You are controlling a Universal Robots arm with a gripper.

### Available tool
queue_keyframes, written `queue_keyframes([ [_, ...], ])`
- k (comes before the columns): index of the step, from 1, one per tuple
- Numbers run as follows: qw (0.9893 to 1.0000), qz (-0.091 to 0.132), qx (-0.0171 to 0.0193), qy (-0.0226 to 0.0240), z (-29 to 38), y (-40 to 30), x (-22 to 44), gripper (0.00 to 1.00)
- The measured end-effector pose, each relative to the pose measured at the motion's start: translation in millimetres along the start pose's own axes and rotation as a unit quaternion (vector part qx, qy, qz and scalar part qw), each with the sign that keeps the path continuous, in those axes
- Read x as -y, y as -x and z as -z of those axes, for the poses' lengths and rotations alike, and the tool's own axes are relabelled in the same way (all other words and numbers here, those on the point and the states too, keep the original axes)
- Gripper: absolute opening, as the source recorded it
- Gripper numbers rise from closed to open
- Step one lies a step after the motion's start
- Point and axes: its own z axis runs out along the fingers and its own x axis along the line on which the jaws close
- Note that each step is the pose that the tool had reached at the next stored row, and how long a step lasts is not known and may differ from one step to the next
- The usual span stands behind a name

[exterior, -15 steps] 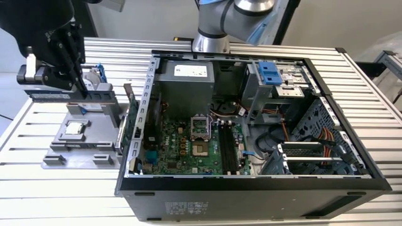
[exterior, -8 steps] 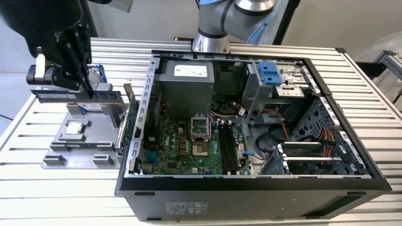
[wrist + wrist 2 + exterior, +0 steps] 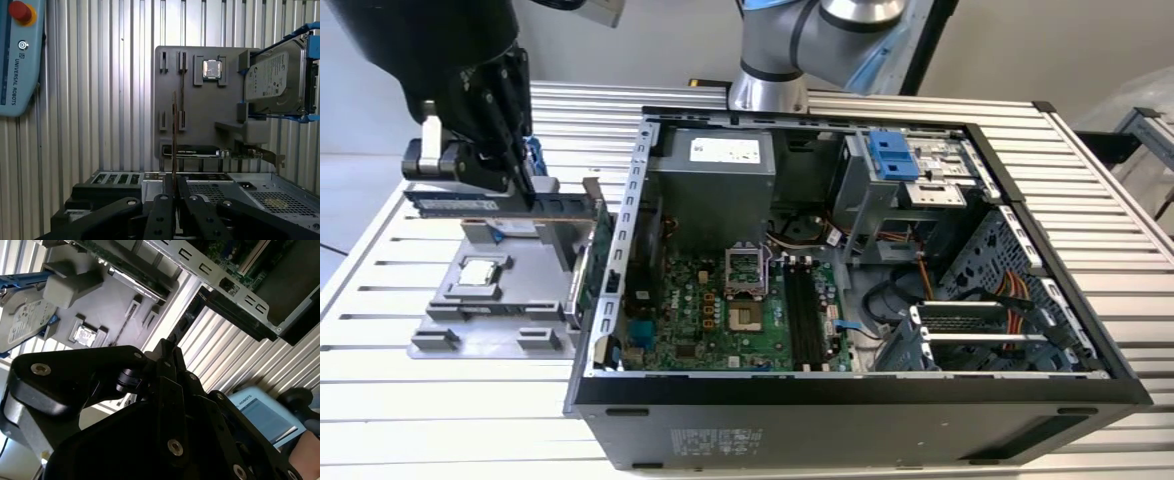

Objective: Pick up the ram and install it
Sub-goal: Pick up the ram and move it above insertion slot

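Observation:
In the exterior view my black gripper (image 3: 464,188) hangs over the grey holder (image 3: 447,325) on the exterior view's left, outside the computer case. It is shut on the ram (image 3: 520,206), a long thin dark blue stick held level and on edge just above the holder. In the first wrist view the ram (image 3: 174,130) appears edge-on as a thin line rising from between my closed fingers (image 3: 165,205). The black memory slots (image 3: 801,322) lie on the motherboard (image 3: 687,325) inside the open case, well off to the exterior view's right of the ram.
The holder also carries a square silver processor (image 3: 212,69) and a silver hard drive (image 3: 272,75) in a blue bracket. The case's metal side wall (image 3: 624,215) stands between holder and motherboard. A teach pendant (image 3: 15,60) lies on the slatted table (image 3: 440,410).

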Motion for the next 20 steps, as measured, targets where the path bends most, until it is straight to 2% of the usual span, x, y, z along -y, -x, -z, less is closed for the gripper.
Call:
queue_keyframes([
  [20,1.0000,0.005,-0.0001,0.0002,0.3,0.3,36.9,0.00],
])
